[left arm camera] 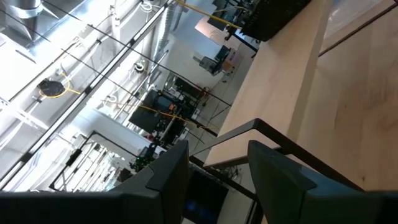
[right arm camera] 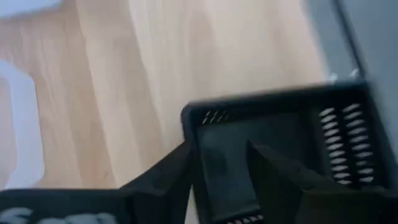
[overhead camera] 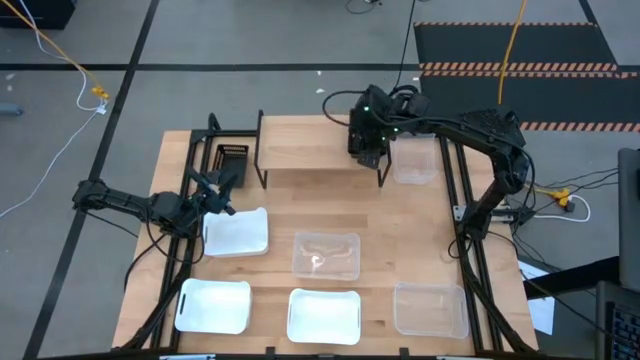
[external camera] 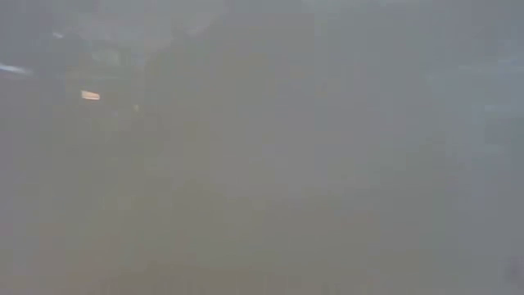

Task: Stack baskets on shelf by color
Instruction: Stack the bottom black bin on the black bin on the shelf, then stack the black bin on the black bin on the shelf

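At twelve o'clock on the table, the right gripper (overhead camera: 366, 150) hangs over the shelf's (overhead camera: 310, 150) right end, its fingers (right arm camera: 273, 171) straddling one wall of a black slatted basket (right arm camera: 286, 149); whether they pinch it I cannot tell. Toward nine o'clock, the left gripper (overhead camera: 222, 185), fingers parted and empty, sits beside another black basket (overhead camera: 232, 156). White (overhead camera: 236, 232) and clear baskets (overhead camera: 326, 254) lie across the table.

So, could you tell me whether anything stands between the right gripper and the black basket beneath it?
Nothing visible does. The right gripper hangs directly over the black basket, at the right end of the shelf in the high view. Bare wood and a clear basket show around the basket.
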You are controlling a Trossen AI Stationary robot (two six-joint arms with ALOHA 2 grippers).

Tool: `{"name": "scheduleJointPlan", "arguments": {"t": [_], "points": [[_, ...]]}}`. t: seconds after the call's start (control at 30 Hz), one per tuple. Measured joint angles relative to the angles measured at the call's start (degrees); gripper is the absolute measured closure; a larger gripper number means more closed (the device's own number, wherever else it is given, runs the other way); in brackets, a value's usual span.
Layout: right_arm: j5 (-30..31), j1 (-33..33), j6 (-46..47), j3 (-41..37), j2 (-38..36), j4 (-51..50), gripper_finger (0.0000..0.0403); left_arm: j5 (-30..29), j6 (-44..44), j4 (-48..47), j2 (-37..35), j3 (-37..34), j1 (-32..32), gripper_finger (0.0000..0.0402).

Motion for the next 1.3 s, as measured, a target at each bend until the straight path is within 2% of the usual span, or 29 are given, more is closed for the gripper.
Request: {"name": "scheduleJointPlan", "arguments": {"t": [0.27,0.37,0.43,0.6,0.77,0.9,0.97,1.0,1.07,1.17,1.23,1.3], "points": [[-0.1,2.9,0.4,-0.2,-4.6,10.7,0.0252,0.0,0.0,0.0,0.0,0.0,0.0,0.0234],[-1.9,5.3,-0.2,-4.3,-6.9,15.4,0.0258,0.0,0.0,0.0,0.0,0.0,0.0,0.0234],[-5.6,7.0,-0.9,-10.1,-9.7,22.7,0.0261,0.0,-0.1,0.0,0.0,0.0,0.0,0.0234],[-13.7,11.2,-1.4,-28.9,-18.7,48.7,0.0269,0.0,-5.0,3.5,0.0,0.0,0.0,0.0234],[-13.6,14.3,-4.6,-45.0,-27.2,64.6,0.0271,0.0,-5.4,3.2,0.0,0.0,0.0,0.0234],[-13.6,15.3,-5.1,-54.5,-32.2,74.4,0.0271,0.3,5.3,3.2,0.0,0.0,0.0,0.0234],[-13.6,15.6,-5.1,-57.7,-34.4,78.4,0.0271,2.3,6.5,3.3,0.0,0.0,0.0,0.0234],[-13.6,15.7,-5.2,-58.9,-35.3,79.9,0.0271,4.0,4.5,4.2,0.0,0.0,0.2,0.0234],[-13.6,15.7,-5.2,-60.6,-37.0,81.6,0.0271,8.9,-5.6,8.7,0.0,-0.1,0.8,0.0234],[-13.6,15.7,-5.2,-61.6,-38.6,81.7,0.0271,15.3,-29.2,12.2,0.0,0.0,1.0,0.0234],[-13.6,15.7,-4.2,-61.8,-39.0,81.6,0.0271,17.1,-42.1,13.7,0.0,0.0,0.9,0.0234],[-13.6,15.7,-3.0,-62.1,-39.0,81.5,0.0271,17.1,-49.1,13.6,0.0,0.0,1.0,0.0234]]}}
